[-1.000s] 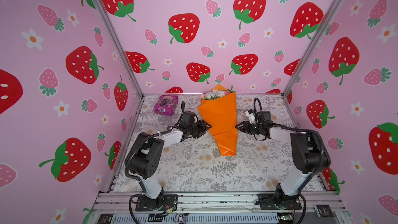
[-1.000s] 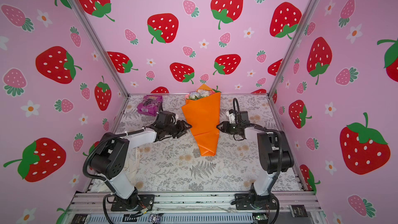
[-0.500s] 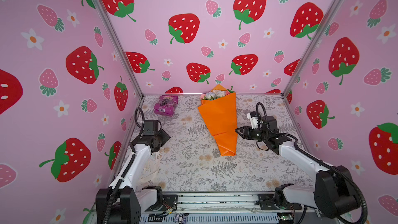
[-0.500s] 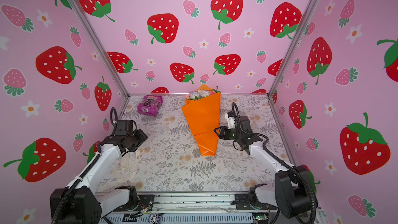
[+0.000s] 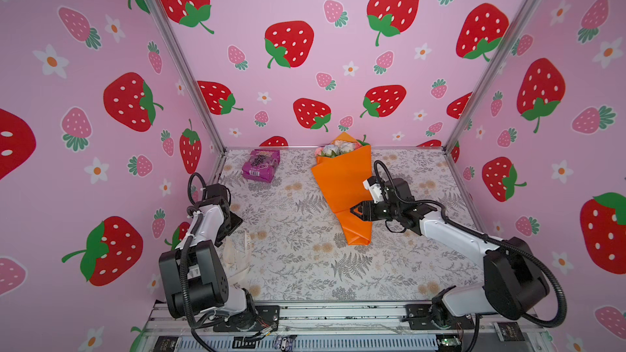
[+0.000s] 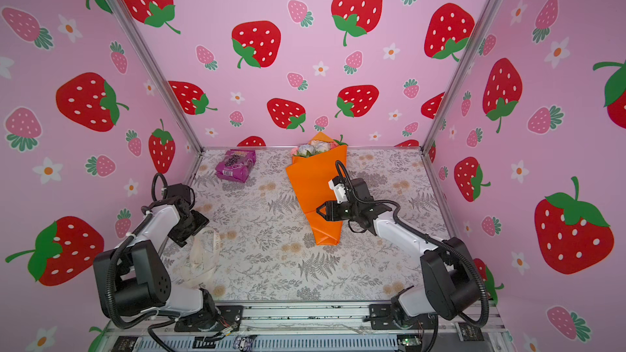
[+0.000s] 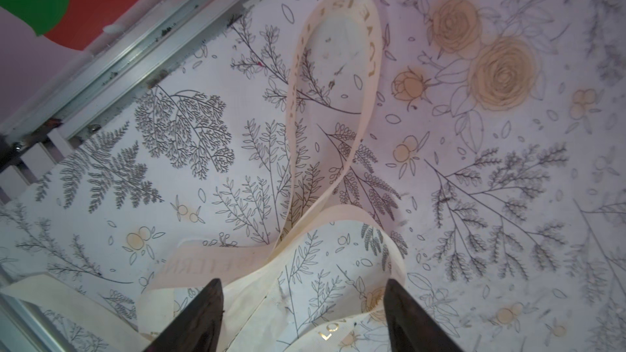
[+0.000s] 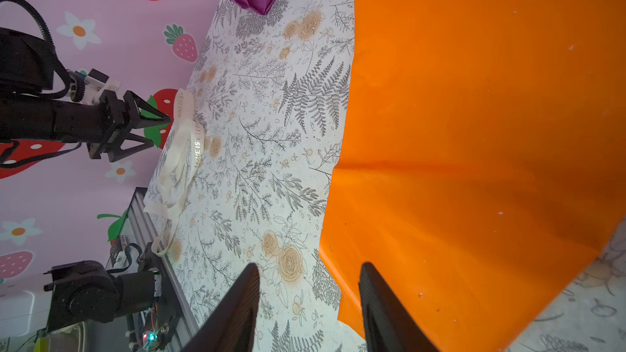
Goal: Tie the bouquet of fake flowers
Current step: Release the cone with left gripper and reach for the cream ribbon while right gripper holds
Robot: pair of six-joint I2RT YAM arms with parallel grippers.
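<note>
Pulled back from the bouquet of fake flowers (image 5: 342,181), the left gripper (image 7: 302,286) hangs spread over the cream ribbon (image 7: 369,45) at the tabletop's (image 5: 305,265) near edge, seemingly to fetch it. Farther in, the right gripper (image 8: 309,267), jaws apart, hovers above the bouquet's paper mid-tabletop. Next comes pinching one ribbon strand.
</note>
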